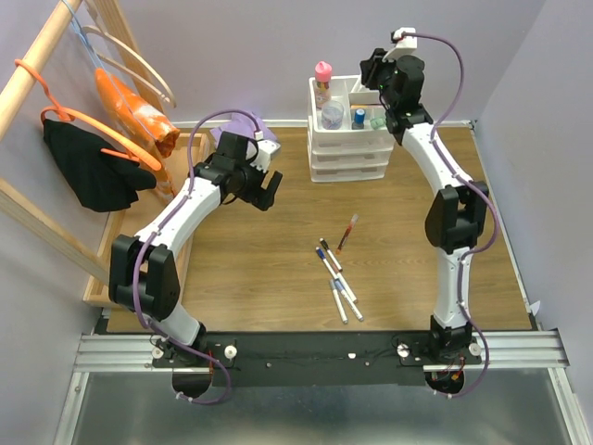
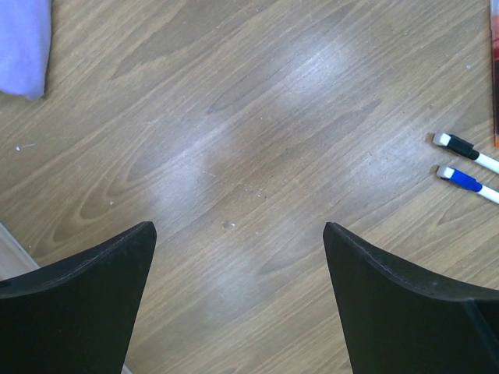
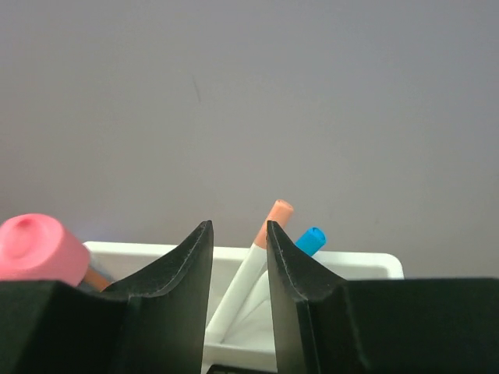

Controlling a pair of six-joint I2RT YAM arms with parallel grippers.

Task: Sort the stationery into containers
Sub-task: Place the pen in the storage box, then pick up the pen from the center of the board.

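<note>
Several markers lie mid-table, well apart from the drawer unit under the right gripper. At the left wrist, the left gripper gapes wide over bare wood, with a purple cloth beyond. At the right wrist, the jaws are parted and grip nothing; past them an orange-capped marker leans in the tray near the glue bottle.

Far left: I see a wooden rack holding hangers, a black cloth and an orange bag.
Left edge: my long wooden tray.
Far middle: purple cloth on the table.
</note>
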